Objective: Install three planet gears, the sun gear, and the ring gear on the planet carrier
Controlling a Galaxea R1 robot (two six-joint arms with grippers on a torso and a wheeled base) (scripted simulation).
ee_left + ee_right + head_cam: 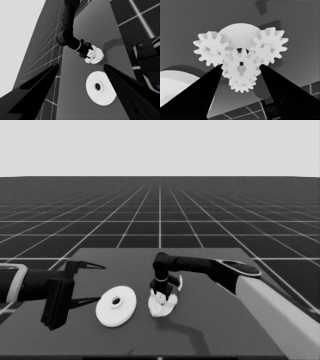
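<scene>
R gripper [161, 295] was down over the smaller round part [162, 307], near the middle of the surface [210, 320], w/ the R arm [200, 266] reaching in from the right side. In the R wrist view its two fingers [202, 92] stood apart, one on each side of the centre gear [241, 68]; the tips sat against that gear's teeth, so fingers read as closed on it, holding it.

Gears, R wrist view: the centre gear w/ a small square-ish hole was held over the middle of the smaller round part [240, 28]. Two more gears flanked it, one [211, 51] on one side and one [270, 46] on the other, teeth not yet meshed with the centre gear's. A fourth gear [242, 85] showed partly, below the centre one, mostly hidden by it. These three sat on the smaller round part, the centre gear held above it.

Larger round part [116, 306] lay flat on the surface, just beside the smaller one on the L side in the head view, apart from it, w/ its centre hole and raised hub up. Nothing on top of it.


L gripper [89, 282] hung over the surface's L end, fingers spread wide, holding nothing; larger round part lay near its tips but not between them.
</scene>
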